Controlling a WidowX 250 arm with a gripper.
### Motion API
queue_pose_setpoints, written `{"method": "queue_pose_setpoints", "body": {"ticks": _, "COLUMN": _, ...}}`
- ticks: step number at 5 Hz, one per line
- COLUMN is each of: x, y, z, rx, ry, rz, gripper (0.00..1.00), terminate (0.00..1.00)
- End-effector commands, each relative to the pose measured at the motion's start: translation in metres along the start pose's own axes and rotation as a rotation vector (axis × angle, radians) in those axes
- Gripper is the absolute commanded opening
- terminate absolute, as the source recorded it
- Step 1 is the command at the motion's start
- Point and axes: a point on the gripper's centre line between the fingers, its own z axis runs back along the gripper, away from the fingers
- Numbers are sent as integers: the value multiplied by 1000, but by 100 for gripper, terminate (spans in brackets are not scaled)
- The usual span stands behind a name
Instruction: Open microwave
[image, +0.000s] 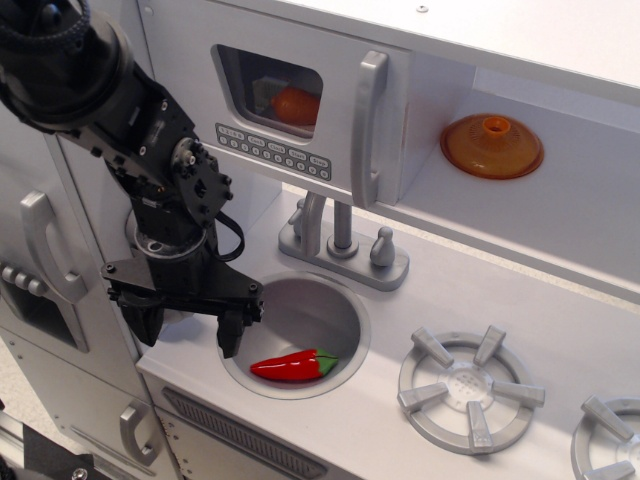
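The microwave (285, 100) is the grey box at the top of the toy kitchen. Its door has a small rounded window (270, 90), a button row (272, 152) and a vertical silver bar handle (368, 128) on its right side. The door is shut. Something orange shows behind the window. My gripper (190, 325) hangs from the black arm at the left, over the left rim of the sink (335, 300), well below and left of the handle. Its fingers are spread and hold nothing.
A red pepper (292, 367) lies in the sink. A grey faucet (340, 235) stands behind the sink. An orange lid (492, 146) sits on the shelf right of the microwave. Stove burners (470, 388) lie at the right. A grey telephone (45, 250) hangs at the left.
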Motion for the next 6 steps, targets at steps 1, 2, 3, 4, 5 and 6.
{"method": "queue_pose_setpoints", "body": {"ticks": 1, "x": 0, "y": 0, "z": 0, "rx": 0, "ry": 0, "rz": 0, "gripper": 100, "terminate": 0}}
{"method": "queue_pose_setpoints", "body": {"ticks": 2, "x": 12, "y": -11, "z": 22, "rx": -42, "ry": -70, "rz": -8, "gripper": 100, "terminate": 0}}
{"method": "queue_pose_setpoints", "body": {"ticks": 3, "x": 20, "y": -27, "z": 44, "rx": -99, "ry": -113, "rz": -25, "gripper": 100, "terminate": 0}}
{"method": "queue_pose_setpoints", "body": {"ticks": 4, "x": 28, "y": -47, "z": 69, "rx": -146, "ry": -154, "rz": -14, "gripper": 100, "terminate": 0}}
{"method": "queue_pose_setpoints", "body": {"ticks": 5, "x": 38, "y": -70, "z": 97, "rx": -206, "ry": -167, "rz": 8, "gripper": 100, "terminate": 0}}
{"method": "queue_pose_setpoints", "body": {"ticks": 6, "x": 46, "y": -90, "z": 107, "rx": -237, "ry": -199, "rz": -13, "gripper": 100, "terminate": 0}}
